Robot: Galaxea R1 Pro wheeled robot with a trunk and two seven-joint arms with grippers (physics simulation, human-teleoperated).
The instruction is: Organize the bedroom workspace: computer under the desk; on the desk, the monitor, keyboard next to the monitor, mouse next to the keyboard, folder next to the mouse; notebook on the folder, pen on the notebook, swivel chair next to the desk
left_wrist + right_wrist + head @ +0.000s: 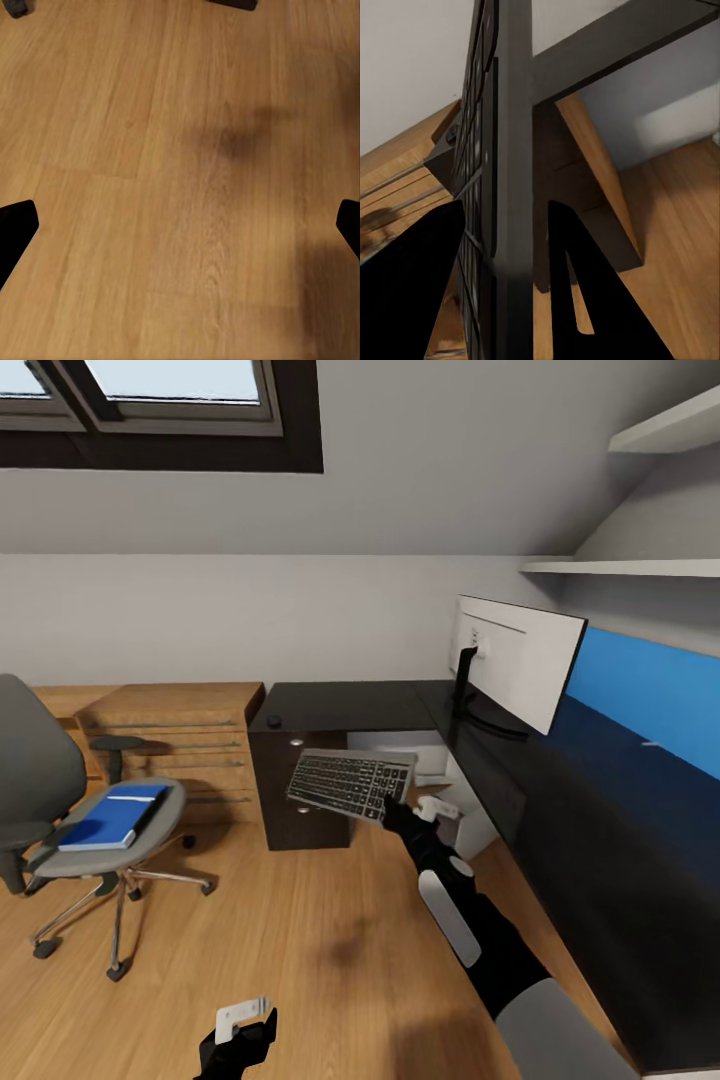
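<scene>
My right gripper (393,812) is shut on the near edge of the keyboard (350,782), a silver-grey board with black keys held tilted in the air in front of the desk's corner. The right wrist view shows the keyboard (502,180) edge-on between the two black fingers (412,285). On the glossy black desk (360,705) stands the monitor (520,660), white back toward me. A small dark mouse (273,720) lies at the desk's left end. The blue folder (108,820) rests on the grey swivel chair (40,770). My left gripper (242,1028) hangs open over bare floor (180,150).
A black drawer unit (300,800) stands under the desk's left end, with a light grey box (425,752) under the desk behind the keyboard. A wooden dresser (180,725) lines the back wall. White shelves (640,567) hang above the blue back panel (650,695).
</scene>
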